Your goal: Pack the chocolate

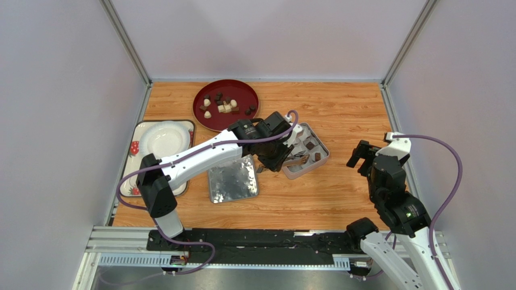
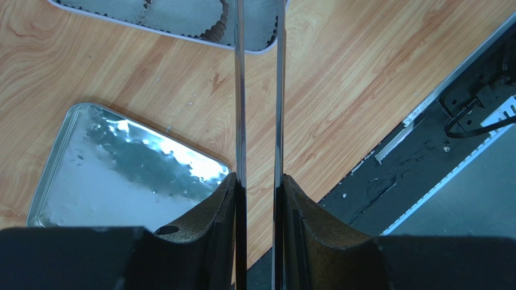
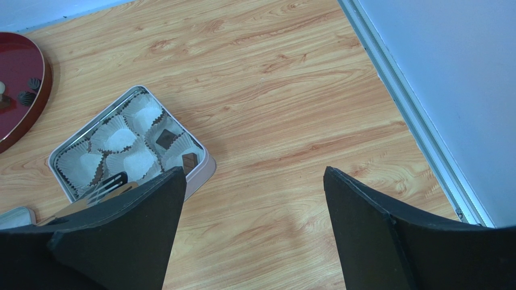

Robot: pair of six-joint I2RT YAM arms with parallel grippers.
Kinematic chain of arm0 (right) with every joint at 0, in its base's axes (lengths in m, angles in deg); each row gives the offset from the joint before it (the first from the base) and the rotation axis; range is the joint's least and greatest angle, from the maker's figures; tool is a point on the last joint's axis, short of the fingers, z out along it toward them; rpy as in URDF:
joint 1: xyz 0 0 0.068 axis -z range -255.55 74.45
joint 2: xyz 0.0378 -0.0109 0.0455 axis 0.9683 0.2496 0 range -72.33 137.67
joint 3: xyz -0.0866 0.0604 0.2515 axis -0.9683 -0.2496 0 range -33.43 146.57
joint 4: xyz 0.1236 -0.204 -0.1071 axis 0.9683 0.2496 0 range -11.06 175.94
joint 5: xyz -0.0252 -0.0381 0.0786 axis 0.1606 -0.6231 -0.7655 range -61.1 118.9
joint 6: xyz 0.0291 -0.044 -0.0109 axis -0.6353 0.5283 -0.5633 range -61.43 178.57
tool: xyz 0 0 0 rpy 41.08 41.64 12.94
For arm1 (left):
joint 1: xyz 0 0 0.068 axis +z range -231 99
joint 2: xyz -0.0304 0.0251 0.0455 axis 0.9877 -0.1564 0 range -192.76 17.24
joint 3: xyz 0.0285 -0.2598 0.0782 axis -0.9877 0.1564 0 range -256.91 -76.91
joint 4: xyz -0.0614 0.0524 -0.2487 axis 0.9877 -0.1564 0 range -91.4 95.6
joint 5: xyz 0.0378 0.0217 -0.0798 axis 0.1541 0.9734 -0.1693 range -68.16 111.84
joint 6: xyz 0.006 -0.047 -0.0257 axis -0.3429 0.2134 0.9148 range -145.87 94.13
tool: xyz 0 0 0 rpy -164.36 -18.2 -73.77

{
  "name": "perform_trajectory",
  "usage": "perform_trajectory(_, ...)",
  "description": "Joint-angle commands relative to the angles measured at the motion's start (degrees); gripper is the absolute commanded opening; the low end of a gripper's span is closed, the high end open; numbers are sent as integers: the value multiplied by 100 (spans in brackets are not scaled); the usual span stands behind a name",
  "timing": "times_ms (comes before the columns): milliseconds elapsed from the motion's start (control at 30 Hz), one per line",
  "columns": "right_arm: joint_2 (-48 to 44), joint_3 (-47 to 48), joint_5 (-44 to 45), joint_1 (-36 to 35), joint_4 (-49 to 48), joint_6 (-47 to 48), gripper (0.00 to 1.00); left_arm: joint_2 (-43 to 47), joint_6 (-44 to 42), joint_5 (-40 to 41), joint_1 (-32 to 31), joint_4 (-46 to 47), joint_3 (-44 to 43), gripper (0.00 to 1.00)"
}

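Note:
Several chocolate pieces (image 1: 221,106), dark brown and cream-white, lie on a dark red plate (image 1: 239,90) at the back. An open tin (image 1: 323,159) lined with white paper cups sits mid-table; two dark pieces (image 3: 163,139) rest in cups on its right side. My left gripper (image 1: 272,151) (image 2: 259,181) is shut on a pair of metal tongs (image 2: 240,90), whose tips (image 3: 109,184) reach over the tin's near-left cups. Whether the tips hold a piece cannot be told. To the right of the tin, my right gripper (image 1: 363,156) (image 3: 254,175) hangs open and empty over bare wood.
The tin's shiny lid (image 1: 233,179) (image 2: 121,175) lies flat just left of the tin. A white plate (image 1: 162,139) sits on a strawberry-patterned tray (image 1: 134,148) at the left wall. Grey walls enclose the table; a black rail (image 1: 260,238) runs along the near edge.

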Motion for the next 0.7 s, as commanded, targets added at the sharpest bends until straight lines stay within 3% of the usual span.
perform_trajectory(0,-22,-32,11,2,-262,55,88,-138,-110,146,-42,201,-264,35)
perform_trajectory(667,-4,-41,2,2,-262,64,88,-499,-163,102,-42,351,-448,44)
